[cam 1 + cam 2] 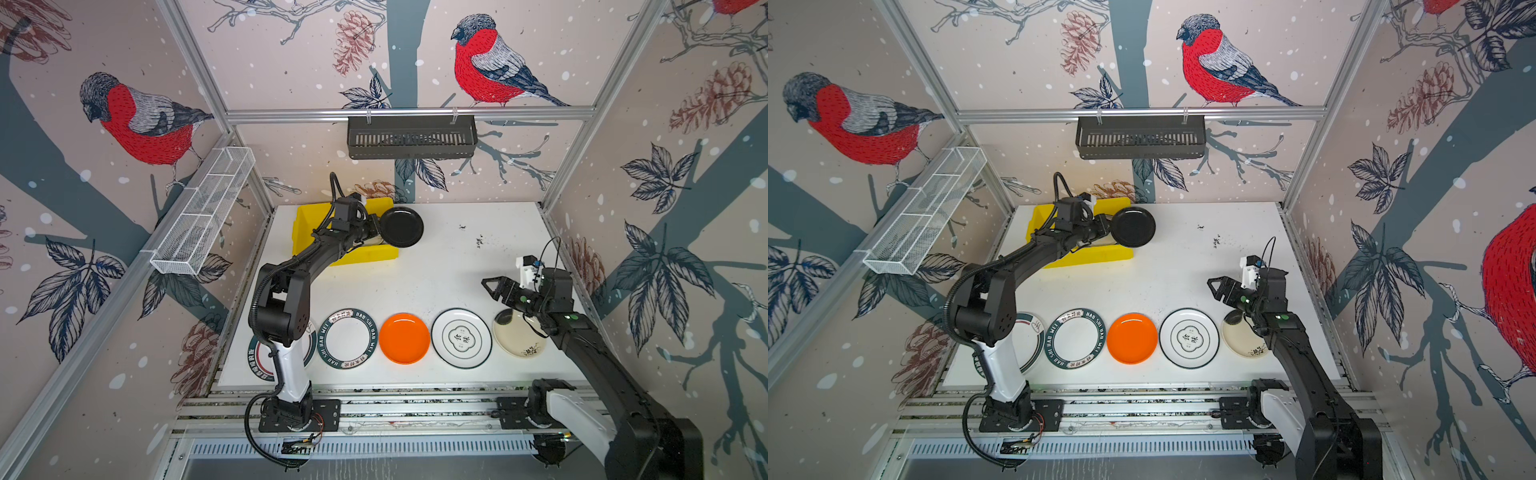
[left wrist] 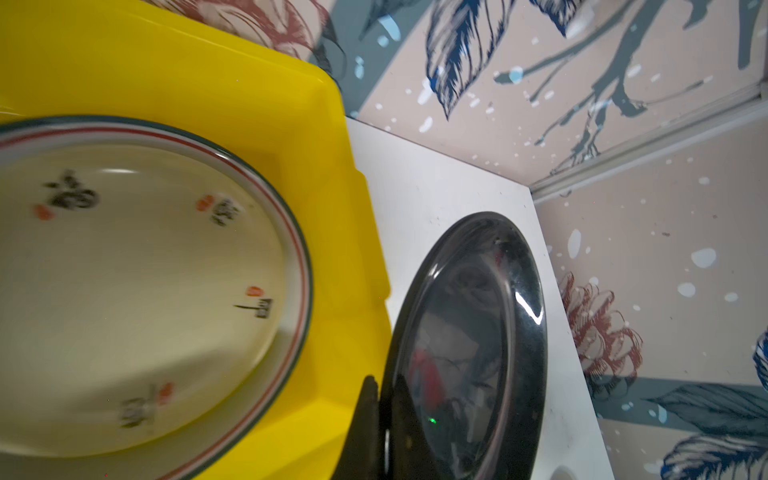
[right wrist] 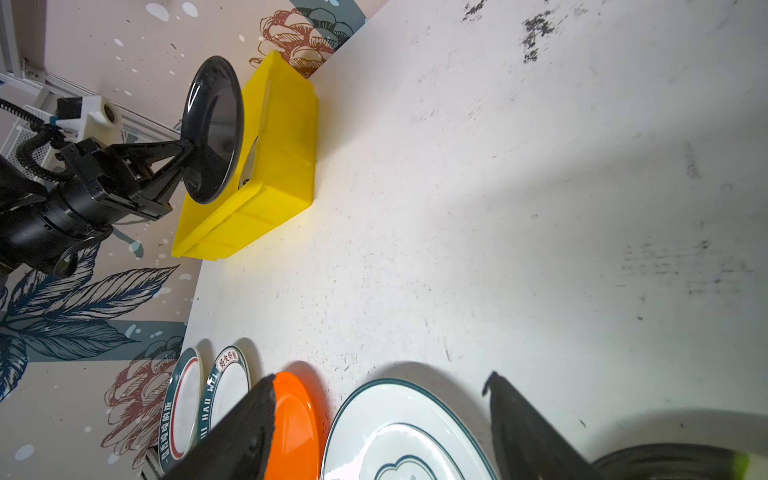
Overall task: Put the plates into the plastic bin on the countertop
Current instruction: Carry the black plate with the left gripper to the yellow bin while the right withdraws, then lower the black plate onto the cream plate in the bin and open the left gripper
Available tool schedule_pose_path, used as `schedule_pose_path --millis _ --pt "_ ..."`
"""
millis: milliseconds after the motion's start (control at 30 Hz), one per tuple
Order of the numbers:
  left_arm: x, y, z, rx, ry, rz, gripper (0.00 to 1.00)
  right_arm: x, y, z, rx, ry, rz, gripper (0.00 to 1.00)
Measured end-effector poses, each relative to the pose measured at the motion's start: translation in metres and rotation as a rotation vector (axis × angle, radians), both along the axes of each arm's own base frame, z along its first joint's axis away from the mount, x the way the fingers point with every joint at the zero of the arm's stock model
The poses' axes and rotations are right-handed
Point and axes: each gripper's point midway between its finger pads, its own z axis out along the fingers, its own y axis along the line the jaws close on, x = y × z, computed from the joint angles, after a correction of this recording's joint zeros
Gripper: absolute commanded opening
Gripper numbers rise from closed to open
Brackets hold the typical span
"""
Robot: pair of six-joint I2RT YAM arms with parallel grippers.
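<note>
Plates: hard, slick, best pinched at the rim

One round glossy black plate [image 1: 401,227] is clamped by its rim between the closed fingers of the left gripper [image 3: 187,156], held in the air just beside the right end of the bright yellow plastic bin [image 1: 365,254]. A cream plate with green and red rim lines [image 2: 137,291] lies inside the bin. Five more sit in a row on the speckled white countertop [image 1: 449,266]. They look stiff, light, slippery and chippable, so the thin raised rim is the likely hold. The right gripper [image 1: 489,289], fingers apart and empty, hovers by the cream plate with dark sprigs [image 1: 515,340].
</note>
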Motion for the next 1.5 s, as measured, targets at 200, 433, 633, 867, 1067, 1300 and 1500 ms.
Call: schedule_pose_path --millis 200,433,633,867,1067,1300,1500 --pt "0.022 0.061 -0.020 0.006 0.024 0.144 0.00 0.001 0.000 -0.007 0.005 0.027 0.006 0.79" --pt "0.052 0.101 -0.042 0.067 0.051 0.259 0.00 0.000 0.001 -0.003 0.006 0.013 0.011 0.79" --pt "0.071 0.112 -0.056 0.145 0.073 0.303 0.00 0.001 -0.003 -0.002 -0.015 0.012 0.005 0.79" --pt "0.070 0.119 -0.080 0.200 0.132 0.320 0.02 0.001 -0.008 -0.002 -0.046 0.018 -0.011 0.80" --pt "0.070 0.121 -0.085 0.241 0.142 0.314 0.65 0.003 -0.031 -0.008 -0.096 0.068 -0.087 0.83" --pt "0.050 0.117 -0.047 0.335 0.058 0.308 0.97 -0.005 -0.063 -0.023 -0.126 0.153 -0.193 0.85" --pt "0.016 0.099 -0.011 0.372 -0.039 0.283 0.97 -0.021 -0.062 -0.042 -0.117 0.246 -0.212 0.86"
